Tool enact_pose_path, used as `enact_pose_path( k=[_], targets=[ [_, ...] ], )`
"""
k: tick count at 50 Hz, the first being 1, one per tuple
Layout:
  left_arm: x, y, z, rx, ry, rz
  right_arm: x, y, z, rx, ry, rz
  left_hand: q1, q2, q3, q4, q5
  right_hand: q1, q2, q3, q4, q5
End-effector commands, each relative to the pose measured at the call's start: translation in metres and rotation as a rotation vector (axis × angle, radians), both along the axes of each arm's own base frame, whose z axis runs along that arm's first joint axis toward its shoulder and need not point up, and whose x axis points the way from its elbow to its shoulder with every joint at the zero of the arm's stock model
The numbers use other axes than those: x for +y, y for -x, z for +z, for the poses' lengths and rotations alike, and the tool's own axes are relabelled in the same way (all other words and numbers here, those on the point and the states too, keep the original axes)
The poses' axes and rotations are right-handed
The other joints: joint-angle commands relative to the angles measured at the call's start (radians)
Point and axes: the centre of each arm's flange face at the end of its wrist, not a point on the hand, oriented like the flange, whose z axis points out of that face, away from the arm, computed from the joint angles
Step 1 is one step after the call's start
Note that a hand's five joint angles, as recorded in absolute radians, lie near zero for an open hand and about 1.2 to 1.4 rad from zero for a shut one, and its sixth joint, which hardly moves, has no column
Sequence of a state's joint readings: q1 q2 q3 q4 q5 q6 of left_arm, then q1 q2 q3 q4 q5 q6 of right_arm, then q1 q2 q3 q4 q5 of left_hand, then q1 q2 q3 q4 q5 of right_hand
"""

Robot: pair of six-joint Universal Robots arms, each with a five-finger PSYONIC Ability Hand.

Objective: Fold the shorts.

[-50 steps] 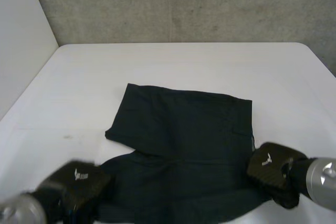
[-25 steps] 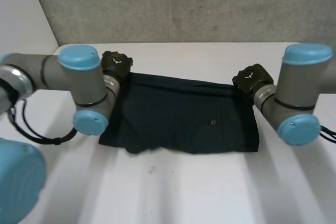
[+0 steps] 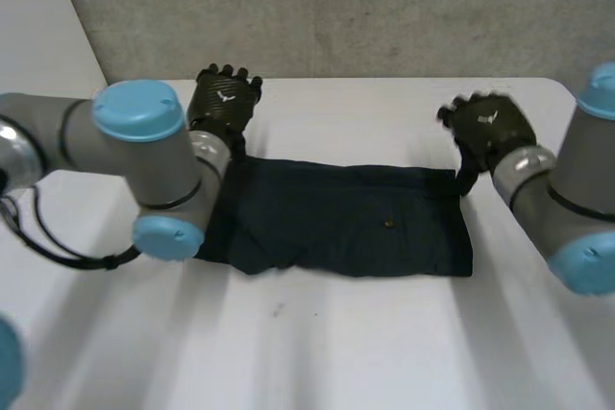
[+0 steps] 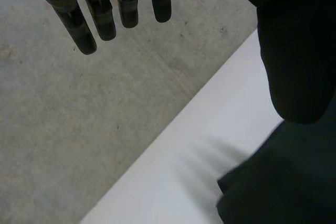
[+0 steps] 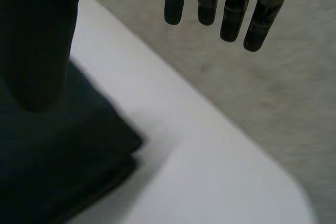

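Observation:
The dark shorts (image 3: 336,220) lie folded into a flat band across the middle of the white table (image 3: 317,352). My left hand (image 3: 223,101) hovers above the band's far left corner with its fingers (image 4: 100,17) straight and holding nothing; a corner of the shorts (image 4: 278,187) lies below its thumb. My right hand (image 3: 490,127) is raised above the far right corner, its fingers (image 5: 231,9) also straight and empty, with the folded shorts edge (image 5: 63,161) beneath its thumb.
A grey concrete wall (image 3: 336,7) stands behind the table's far edge. My left arm (image 3: 125,156) crosses above the table's left side and my right arm (image 3: 567,199) above its right side. Bare table stretches in front of the shorts.
Both hands have let go of the shorts' far edge and lifted up and back from it. The folded shorts have settled flat.

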State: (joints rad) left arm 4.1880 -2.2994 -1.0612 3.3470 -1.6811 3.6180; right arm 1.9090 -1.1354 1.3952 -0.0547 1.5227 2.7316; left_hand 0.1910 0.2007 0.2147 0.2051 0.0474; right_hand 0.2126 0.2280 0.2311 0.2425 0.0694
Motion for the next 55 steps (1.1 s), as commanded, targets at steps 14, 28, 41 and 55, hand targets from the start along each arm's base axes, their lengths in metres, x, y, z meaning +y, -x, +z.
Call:
enact_pose_path(
  k=[14, 28, 41, 55],
  targets=[
    [0.058, -0.045, -0.023, 0.097, -0.244, 0.04, 0.031, 0.027, -0.094, -0.051, -0.242, 0.016, -0.016, -0.026, -0.04, -0.031, -0.047, 0.612, 0.596, 0.593, 0.582, 0.58],
    [0.059, -0.051, -0.012, 0.112, -0.226, 0.05, 0.012, 0.059, -0.073, 0.051, -0.161, -0.101, -0.016, -0.026, -0.04, -0.031, -0.047, 1.184, 1.168, 1.165, 1.154, 1.152],
    [0.068, -0.069, 0.007, 0.133, -0.201, 0.08, 0.009, 0.035, -0.016, 0.498, 0.098, 0.041, -0.016, -0.026, -0.04, -0.031, -0.047, 1.184, 1.168, 1.165, 1.154, 1.152],
    [0.068, -0.076, 0.024, 0.176, -0.167, 0.096, 0.139, -0.141, -0.046, 0.46, 0.358, 0.738, -0.016, -0.026, -0.04, -0.031, -0.047, 1.184, 1.168, 1.165, 1.154, 1.152]
  ],
)
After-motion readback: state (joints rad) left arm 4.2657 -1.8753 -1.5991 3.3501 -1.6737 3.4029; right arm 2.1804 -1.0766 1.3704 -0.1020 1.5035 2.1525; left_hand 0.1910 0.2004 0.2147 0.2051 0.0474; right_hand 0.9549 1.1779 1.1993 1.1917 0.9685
